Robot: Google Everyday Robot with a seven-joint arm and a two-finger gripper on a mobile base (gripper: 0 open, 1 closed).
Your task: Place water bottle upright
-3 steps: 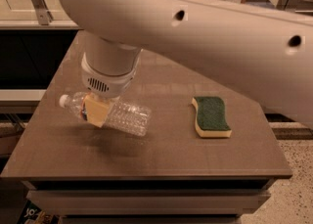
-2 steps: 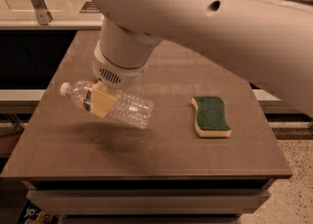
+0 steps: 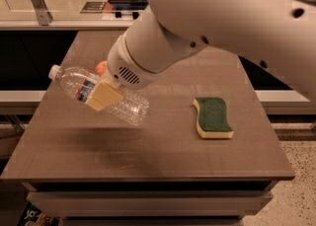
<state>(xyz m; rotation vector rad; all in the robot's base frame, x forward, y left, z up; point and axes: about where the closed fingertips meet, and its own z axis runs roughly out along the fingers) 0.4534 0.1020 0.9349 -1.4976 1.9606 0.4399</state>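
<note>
The gripper is observed over the left half of the table, clamped across the middle of the water bottle. The water bottle is held clear of the tabletop at a tilt, its white cap raised to the left and its base lowered to the right. A green-topped sponge is recorded lying flat well apart to the right, and a small orange object is partly hidden behind the arm.

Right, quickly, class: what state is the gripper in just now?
Gripper: shut on the bottle, which hangs tilted above the table, cap pointing up-left.
</note>
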